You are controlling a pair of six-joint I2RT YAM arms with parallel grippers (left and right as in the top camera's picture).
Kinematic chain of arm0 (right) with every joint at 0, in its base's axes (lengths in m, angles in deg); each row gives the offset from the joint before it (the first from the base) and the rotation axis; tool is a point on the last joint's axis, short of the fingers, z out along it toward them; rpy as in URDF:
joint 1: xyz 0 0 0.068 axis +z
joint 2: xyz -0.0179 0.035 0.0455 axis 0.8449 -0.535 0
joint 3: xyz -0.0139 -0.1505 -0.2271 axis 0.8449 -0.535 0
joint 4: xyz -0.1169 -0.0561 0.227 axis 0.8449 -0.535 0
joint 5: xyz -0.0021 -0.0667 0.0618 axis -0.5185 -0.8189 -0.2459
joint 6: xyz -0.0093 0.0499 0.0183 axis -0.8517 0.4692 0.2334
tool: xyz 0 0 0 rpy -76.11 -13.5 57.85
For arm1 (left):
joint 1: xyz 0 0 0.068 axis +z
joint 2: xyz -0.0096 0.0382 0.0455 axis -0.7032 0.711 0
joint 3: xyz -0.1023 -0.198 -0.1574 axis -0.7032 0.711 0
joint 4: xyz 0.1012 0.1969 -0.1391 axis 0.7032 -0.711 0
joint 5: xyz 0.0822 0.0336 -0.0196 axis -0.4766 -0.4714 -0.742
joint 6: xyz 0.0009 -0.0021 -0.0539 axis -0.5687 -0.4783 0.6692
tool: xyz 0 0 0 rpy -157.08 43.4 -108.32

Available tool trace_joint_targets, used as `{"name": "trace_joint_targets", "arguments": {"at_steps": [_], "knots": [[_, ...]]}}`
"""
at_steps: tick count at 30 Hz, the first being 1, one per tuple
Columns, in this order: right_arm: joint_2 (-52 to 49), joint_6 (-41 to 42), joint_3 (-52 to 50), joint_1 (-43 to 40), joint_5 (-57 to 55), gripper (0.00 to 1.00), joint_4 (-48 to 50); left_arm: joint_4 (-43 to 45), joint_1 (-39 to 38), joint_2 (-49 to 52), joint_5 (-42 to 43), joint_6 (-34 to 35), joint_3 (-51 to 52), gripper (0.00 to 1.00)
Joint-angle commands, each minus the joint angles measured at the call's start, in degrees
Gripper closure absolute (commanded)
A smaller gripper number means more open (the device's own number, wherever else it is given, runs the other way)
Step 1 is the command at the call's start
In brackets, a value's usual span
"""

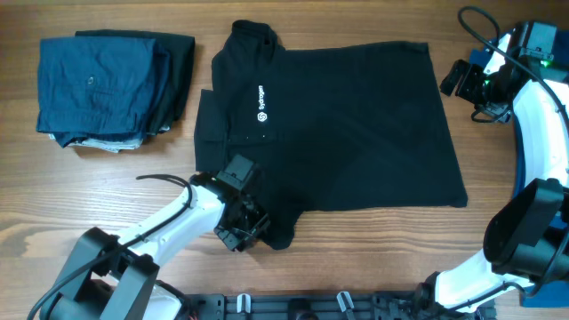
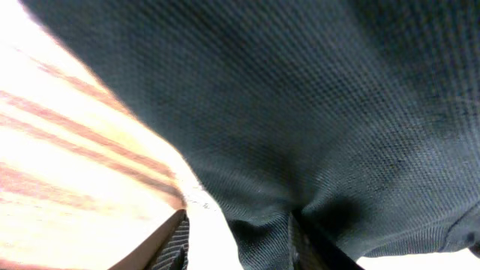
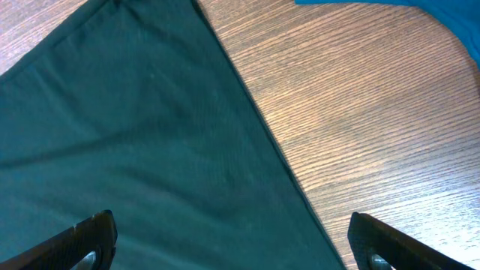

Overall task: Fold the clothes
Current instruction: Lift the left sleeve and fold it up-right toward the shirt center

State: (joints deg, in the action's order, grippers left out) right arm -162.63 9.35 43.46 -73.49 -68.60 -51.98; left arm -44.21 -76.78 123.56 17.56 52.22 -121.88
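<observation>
The black collared shirt [image 1: 356, 124] lies spread flat mid-table, collar toward the back left and white chest logo [image 1: 261, 102] showing. My left gripper [image 1: 244, 227] is at its bunched front-left sleeve. In the left wrist view the knit fabric [image 2: 300, 97] dips between the jaws of the left gripper [image 2: 240, 247]. One finger [image 2: 304, 244] presses the cloth, while the other [image 2: 176, 244] stands apart with bright table showing between it and the cloth. My right gripper [image 1: 462, 78] hovers open by the shirt's back right corner. In the right wrist view the right gripper [image 3: 232, 251] straddles the shirt's edge [image 3: 127, 150] and holds nothing.
A stack of folded navy and dark clothes [image 1: 98, 84] rests at the back left. A bright blue cloth [image 3: 420, 7] shows at the top of the right wrist view. Bare wooden table [image 1: 373, 249] runs along the front, with a black rail [image 1: 293, 307] at its edge.
</observation>
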Motion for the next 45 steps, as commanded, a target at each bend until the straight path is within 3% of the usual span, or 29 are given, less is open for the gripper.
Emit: {"name": "trace_joint_targets", "arguments": {"at_steps": [1, 6, 13, 18, 24, 29, 37, 41, 45], "knots": [[0.4, -1.0, 0.5, -0.1, -0.1, 0.00, 0.1, 1.7, -0.9, 0.2, -1.6, 2.5, 0.7, 0.70], [0.4, -1.0, 0.5, -0.1, -0.1, 0.00, 0.1, 2.4, -0.9, 0.2, -3.9, 2.5, 0.7, 0.76], [0.4, -1.0, 0.5, -0.1, -0.1, 0.00, 0.1, 2.5, -0.9, -0.4, -3.6, -0.9, 0.4, 0.96], [0.4, -1.0, 0.5, -0.1, -0.1, 0.00, 0.1, 0.1, -0.9, -3.9, -3.7, -10.3, -2.6, 0.96], [0.4, -1.0, 0.5, -0.1, -0.1, 0.00, 0.1, -6.9, -0.9, -7.5, -13.0, -18.3, -8.1, 0.96], [0.4, -1.0, 0.5, -0.1, -0.1, 0.00, 0.1, -3.7, -1.1, -5.3, -16.2, -20.5, -8.1, 0.96], [0.4, -0.9, 0.5, -0.1, -0.1, 0.00, 0.1, 9.2, -0.5, 2.1, -17.5, -23.8, -8.2, 0.96], [0.4, -1.0, 0.5, -0.1, -0.1, 0.00, 0.1, 7.6, 0.1, 1.4, -17.5, -23.8, -10.6, 0.96], [0.4, -0.9, 0.5, -0.1, -0.1, 0.00, 0.1, -0.8, 0.1, 0.7, -17.6, -25.1, -17.0, 0.96]]}}
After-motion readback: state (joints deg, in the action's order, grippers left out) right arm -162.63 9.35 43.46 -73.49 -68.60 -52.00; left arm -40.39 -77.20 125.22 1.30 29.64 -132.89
